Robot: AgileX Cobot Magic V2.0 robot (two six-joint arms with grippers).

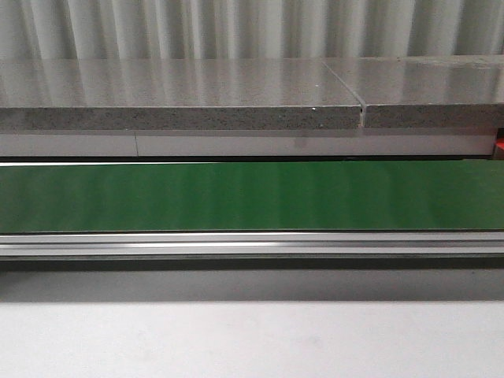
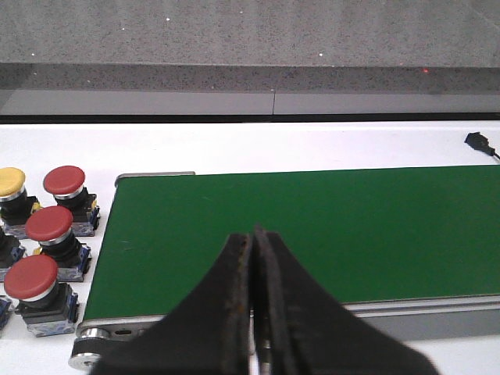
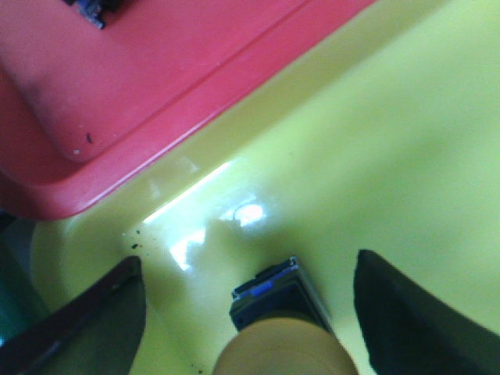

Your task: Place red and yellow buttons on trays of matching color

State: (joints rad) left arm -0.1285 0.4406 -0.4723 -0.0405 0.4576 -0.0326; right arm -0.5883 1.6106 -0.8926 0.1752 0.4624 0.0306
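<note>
1. Now the right gripper (image 3: 250, 312) hangs over the yellow tray (image 3: 375, 141), jaws spread wide, with a yellow button (image 3: 283, 337) standing between them on the tray floor, apparently touching neither finger.
2. Beside it lies the red tray (image 3: 133, 86), its rim overlapping the yellow one.
3. Over at the green belt (image 2: 312, 234), the left gripper (image 2: 252, 297) has its jaws pressed together and empty; the red buttons (image 2: 50, 224) and another yellow button (image 2: 11, 182) stand on the table off the belt's end, nearer this arm.
4. Hidden: the front view shows no arms, buttons or trays.

readable text: none | labels, brands, numbers: none | signs: none in any view
</note>
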